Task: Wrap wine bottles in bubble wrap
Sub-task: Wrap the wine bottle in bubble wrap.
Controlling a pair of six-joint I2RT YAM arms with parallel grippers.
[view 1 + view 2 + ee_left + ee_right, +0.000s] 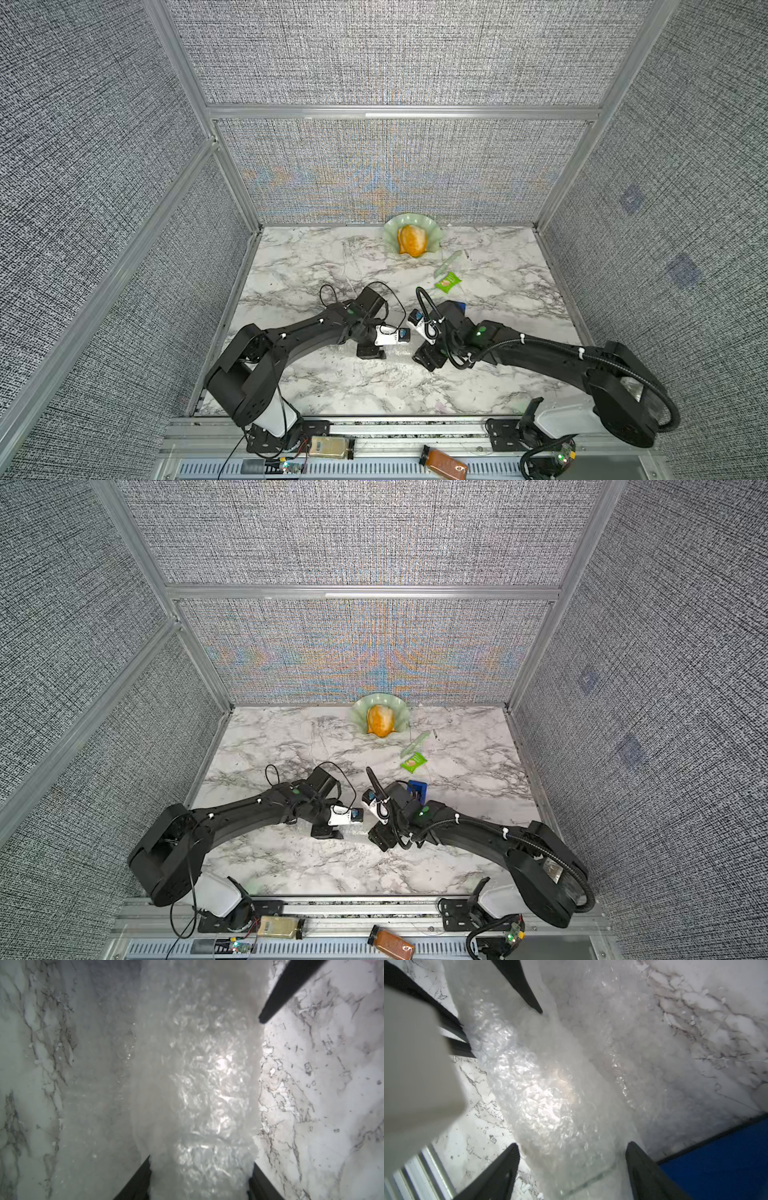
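table point(332, 257): white marble, grey veins
walls point(395, 54): grey woven panels
my left gripper point(201, 1159): pinching the bubble wrap point(197, 1064)
my right gripper point(572, 1144): spread astride it

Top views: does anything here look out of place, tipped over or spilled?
Yes. In both top views a brown-filled bottle with a black cap lies on its side on the front metal rail, off the marble table. It looks dropped or set aside there. No spill shows around it.
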